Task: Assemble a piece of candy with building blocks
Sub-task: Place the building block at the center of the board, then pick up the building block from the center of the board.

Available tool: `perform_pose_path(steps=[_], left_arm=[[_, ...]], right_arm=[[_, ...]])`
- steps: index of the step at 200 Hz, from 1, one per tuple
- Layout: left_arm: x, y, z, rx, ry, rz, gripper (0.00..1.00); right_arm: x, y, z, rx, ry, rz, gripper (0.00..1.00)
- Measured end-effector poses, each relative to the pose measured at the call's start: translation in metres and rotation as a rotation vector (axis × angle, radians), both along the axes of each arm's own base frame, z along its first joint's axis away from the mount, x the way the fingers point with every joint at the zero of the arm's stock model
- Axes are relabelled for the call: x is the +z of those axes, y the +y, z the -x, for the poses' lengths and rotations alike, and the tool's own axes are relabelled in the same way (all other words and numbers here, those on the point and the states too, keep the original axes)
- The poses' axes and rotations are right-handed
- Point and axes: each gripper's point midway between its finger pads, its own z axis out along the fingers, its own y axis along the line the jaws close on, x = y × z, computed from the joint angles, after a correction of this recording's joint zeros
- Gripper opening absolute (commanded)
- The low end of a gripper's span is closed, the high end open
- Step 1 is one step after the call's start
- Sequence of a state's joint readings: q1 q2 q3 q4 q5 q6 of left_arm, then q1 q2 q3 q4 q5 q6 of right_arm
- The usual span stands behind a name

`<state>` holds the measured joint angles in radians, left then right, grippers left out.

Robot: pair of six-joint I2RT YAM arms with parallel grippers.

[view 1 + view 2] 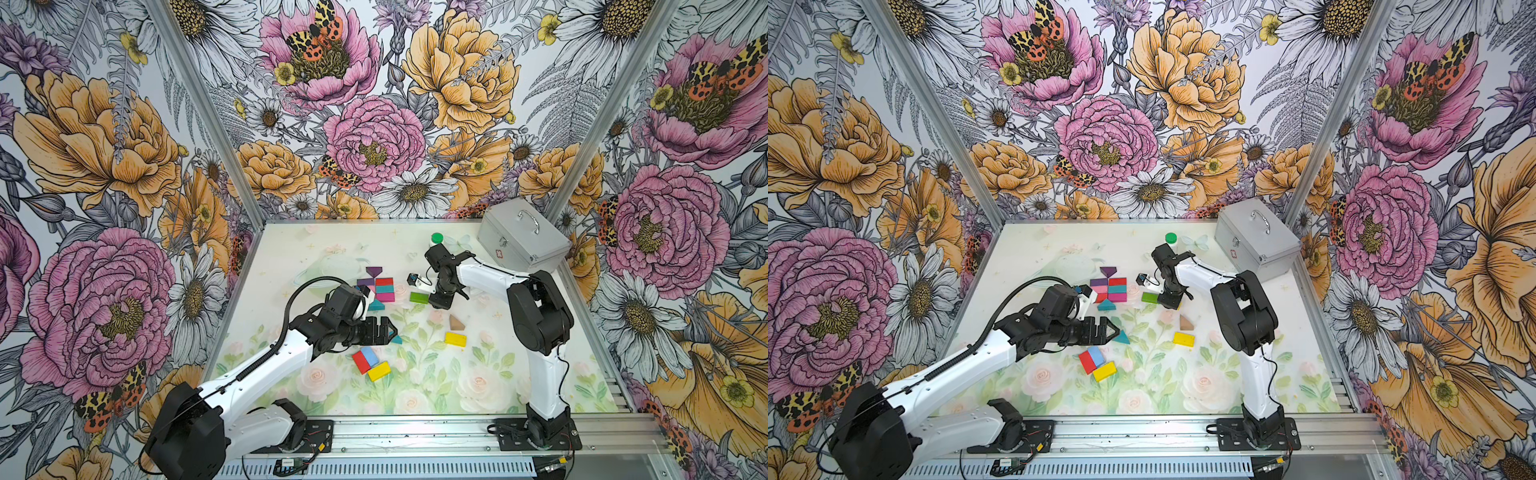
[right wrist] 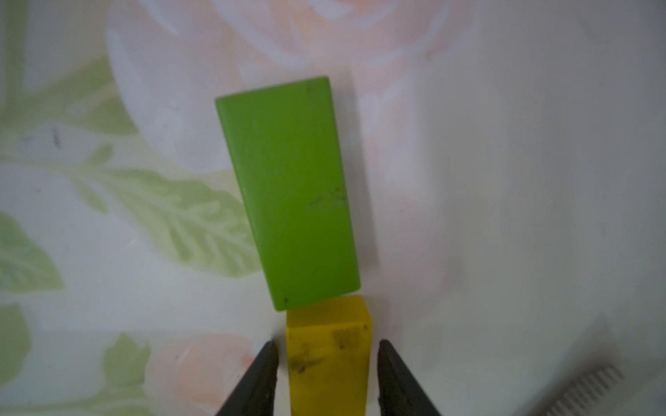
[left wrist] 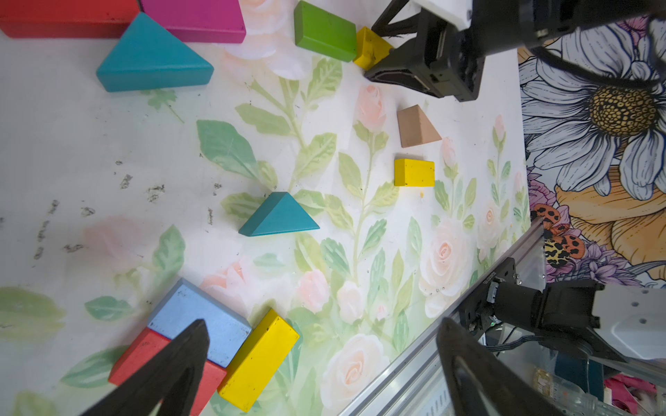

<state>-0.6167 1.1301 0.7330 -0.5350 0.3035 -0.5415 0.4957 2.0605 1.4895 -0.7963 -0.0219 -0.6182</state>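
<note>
Straddling the yellow block [image 2: 328, 360] on the bench [image 2: 504, 180] with right jaws slightly spread, touching neither side, long axis running ahead to the abutting green block [image 2: 288, 194]; left jaws wide, empty, farther off.

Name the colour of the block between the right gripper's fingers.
Yellow; the block shows best in the right wrist view.

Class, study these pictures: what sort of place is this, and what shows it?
Probably a robot test booth, not a home: a left arm and right arm bolted to an aluminium rail, flower-printed walls closing in a small table, and building blocks laid out for handling.
</note>
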Motion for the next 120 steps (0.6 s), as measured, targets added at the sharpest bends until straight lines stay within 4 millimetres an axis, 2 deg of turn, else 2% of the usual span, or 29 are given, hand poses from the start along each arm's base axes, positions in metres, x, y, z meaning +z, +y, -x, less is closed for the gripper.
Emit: perform_pose_path(steps=[37, 53, 74, 96, 108, 120], left_arm=[[0.012, 0.006, -0.003, 0.031, -0.030, 0.033, 0.99], [0.016, 0.014, -0.006, 0.058, -0.040, 0.043, 0.99], [0.018, 0.030, -0.009, 0.118, -0.039, 0.056, 0.99], [0.018, 0.047, -0.012, 0.187, -0.031, 0.067, 0.99], [0.015, 0.053, -0.013, 0.212, -0.020, 0.063, 0.99], [0.013, 0.056, -0.013, 0.227, -0.003, 0.058, 0.99]], right_arm=[[0.011, 0.002, -0.004, -0.040, -0.022, -0.018, 0.78], [0.031, 0.005, -0.007, -0.076, -0.064, -0.053, 0.81], [0.077, 0.009, -0.005, -0.139, -0.159, -0.128, 0.83], [0.124, 0.020, 0.021, -0.184, -0.239, -0.241, 0.84], [0.141, 0.032, 0.043, -0.191, -0.252, -0.313, 0.85], [0.149, 0.045, 0.067, -0.198, -0.243, -0.377, 0.85]])
